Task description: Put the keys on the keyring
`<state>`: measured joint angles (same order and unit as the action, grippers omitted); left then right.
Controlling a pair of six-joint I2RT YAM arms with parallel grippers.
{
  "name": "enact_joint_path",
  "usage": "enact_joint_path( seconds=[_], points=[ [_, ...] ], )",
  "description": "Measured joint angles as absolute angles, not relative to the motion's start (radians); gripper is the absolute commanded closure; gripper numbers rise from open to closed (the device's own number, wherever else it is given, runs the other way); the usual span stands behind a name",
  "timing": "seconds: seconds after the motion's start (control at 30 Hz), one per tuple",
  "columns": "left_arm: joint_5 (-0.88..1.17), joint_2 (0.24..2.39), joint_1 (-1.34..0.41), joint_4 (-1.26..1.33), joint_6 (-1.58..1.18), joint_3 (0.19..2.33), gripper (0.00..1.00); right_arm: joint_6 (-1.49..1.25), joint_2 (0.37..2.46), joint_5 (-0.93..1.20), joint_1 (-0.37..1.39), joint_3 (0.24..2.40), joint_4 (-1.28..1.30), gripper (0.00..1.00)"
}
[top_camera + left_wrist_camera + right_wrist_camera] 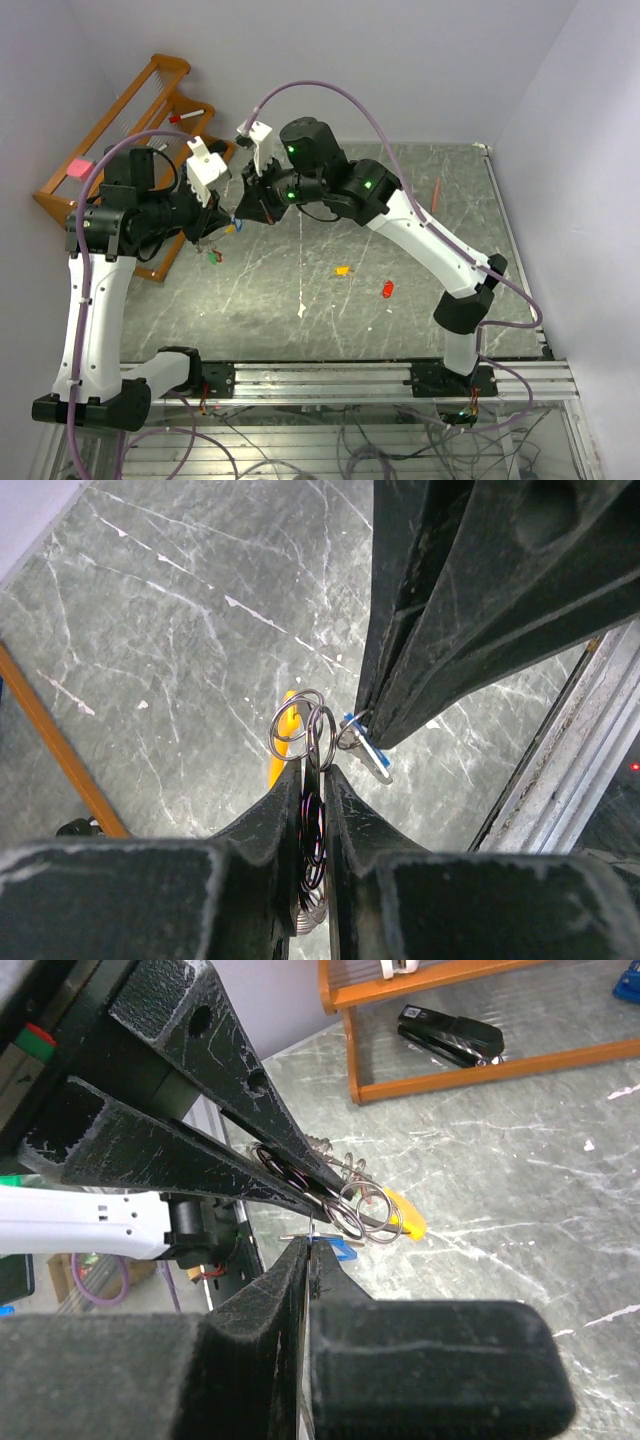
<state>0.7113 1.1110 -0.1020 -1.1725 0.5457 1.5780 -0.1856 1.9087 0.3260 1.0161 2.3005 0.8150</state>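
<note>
My left gripper is shut on the keyring, a cluster of thin silvery wire loops standing out past its tips, with a yellow curved piece hanging behind. My right gripper is shut on a blue-headed key, held right against the loops. The left wrist view shows that key at the tip of the right fingers. Above the table's left half, both grippers meet tip to tip. An orange key and a red key lie loose on the table.
A wooden rack stands at the back left with a black stapler and a pink note. A thin orange-red pencil lies at the back right. A white scrap lies mid-table. A metal rail runs along the near edge.
</note>
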Motion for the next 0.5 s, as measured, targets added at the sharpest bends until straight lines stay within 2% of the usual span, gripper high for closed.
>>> enact_joint_path(
  seconds=[0.5],
  points=[
    [0.709,1.119,-0.111,-1.205,0.589,1.610,0.93,-0.204,1.894,0.336,1.016,2.279,0.814,1.00]
  ],
)
